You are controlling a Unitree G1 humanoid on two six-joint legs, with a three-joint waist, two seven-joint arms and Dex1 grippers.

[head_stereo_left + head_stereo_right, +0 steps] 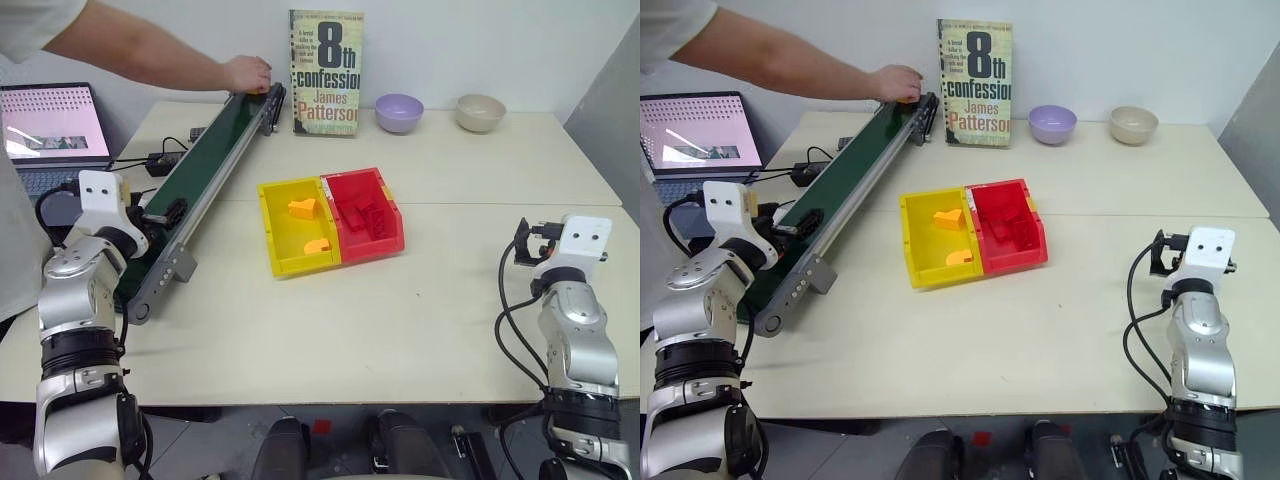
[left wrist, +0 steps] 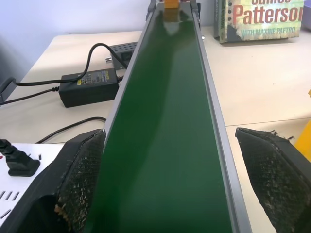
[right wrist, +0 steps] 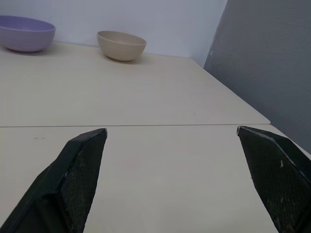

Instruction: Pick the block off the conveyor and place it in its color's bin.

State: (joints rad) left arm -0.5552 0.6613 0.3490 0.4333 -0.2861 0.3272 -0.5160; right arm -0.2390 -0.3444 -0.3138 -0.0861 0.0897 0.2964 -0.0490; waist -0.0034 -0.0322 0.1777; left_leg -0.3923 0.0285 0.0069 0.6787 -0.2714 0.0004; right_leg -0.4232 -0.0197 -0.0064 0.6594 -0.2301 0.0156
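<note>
Left gripper (image 2: 170, 194) spread wide, straddling long dark green conveyor belt (image 2: 165, 136); small orange-yellow plastic block (image 2: 171, 4) far ahead. Right gripper (image 3: 170, 194) parted over bare tabletop (image 3: 146, 102).

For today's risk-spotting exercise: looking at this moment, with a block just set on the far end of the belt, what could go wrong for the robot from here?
1. The small orange-yellow plastic block sits at the far end of the long dark green conveyor, under a person's hand; reaching early could hit the hand.
2. The open left gripper straddles the belt's near end; a late close could miss the block.
3. The yellow plastic bin adjoins the red plastic bin; a loose drop may land wrong.
</note>
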